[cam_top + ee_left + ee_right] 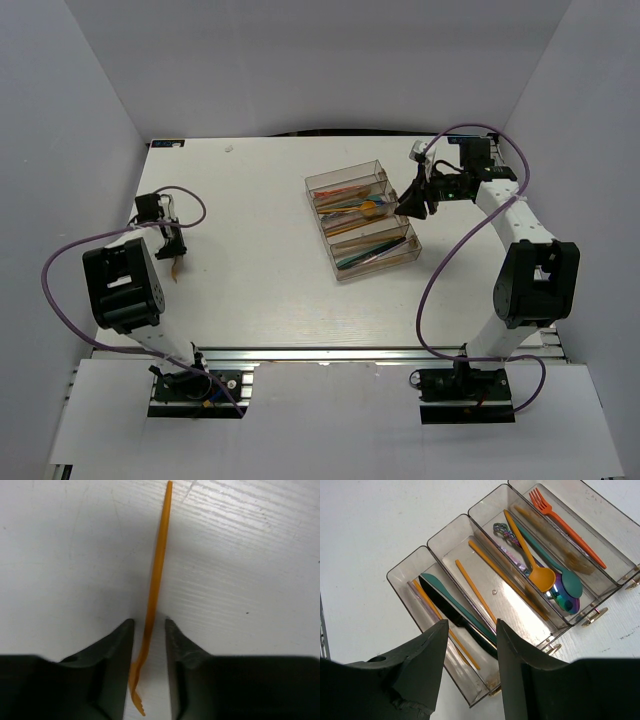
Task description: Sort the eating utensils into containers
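Left side: the left gripper [172, 243] [150, 622] is down low over the white wood-grain table [250, 260] [60, 555], well apart from the tray. A slim orange plastic fork [157, 570] [176, 267] runs between its dark fingers [120, 655]. It is seen edge-on, handle pointing away past the tips and tines back near the camera. The gap is narrow, and the fork leans toward the left-hand finger in the wrist view, with a sliver of space on the other side. Can't tell if it's actually pinched.

Right side: the right gripper [413, 203] [472, 627] hovers just at the right edge of the clear brownish stepped plastic tray [312, 190] [400, 575]. Its jaws are spread moderately wide with nothing between them.

The tray sits right of centre on the table, angled, with four long compartments side by side. From the right wrist view, nearest compartment first:
- a teal knife [445, 592] and a black knife [455, 617] overlapping, plus a couple of thin orange and pale handles (too crowded to sort out)
- two slim orange sticks [475, 592], apart from each other, heads not visible
- an orange spoon [542, 578], a teal spoon [570, 582] and a shiny rainbow-tinted metal spoon [560, 597] with an ornate handle, with their bowls bunched at the same end
- a second orange fork [560, 517] lying lengthwise, tines toward the far end, with a brownish shape beside it that I can't identify
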Motion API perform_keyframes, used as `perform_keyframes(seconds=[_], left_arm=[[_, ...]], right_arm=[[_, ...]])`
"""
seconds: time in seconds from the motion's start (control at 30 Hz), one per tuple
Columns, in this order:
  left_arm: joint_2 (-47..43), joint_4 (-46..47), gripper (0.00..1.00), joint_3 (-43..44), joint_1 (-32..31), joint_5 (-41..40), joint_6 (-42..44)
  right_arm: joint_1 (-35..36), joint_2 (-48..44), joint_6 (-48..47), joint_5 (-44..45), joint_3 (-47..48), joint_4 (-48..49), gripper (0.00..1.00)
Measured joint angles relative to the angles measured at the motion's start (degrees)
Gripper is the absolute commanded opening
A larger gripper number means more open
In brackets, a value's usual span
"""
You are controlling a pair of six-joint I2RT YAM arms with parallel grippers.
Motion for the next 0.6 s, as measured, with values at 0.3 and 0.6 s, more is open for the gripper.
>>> perform_keyframes(seconds=[0.3,0.6], left_arm=[[0.35,0.22,0.00,-0.02,-0.09,3.76,-0.70],[-1.81,1.07,0.00,2.40,-9.16,18.18,-8.37]], right_arm=[[0.09,0.00,0.68,0.33,0.00,0.02,0.50],[0.15,0.26,0.72,0.81,0.79,-0.28,0.50]])
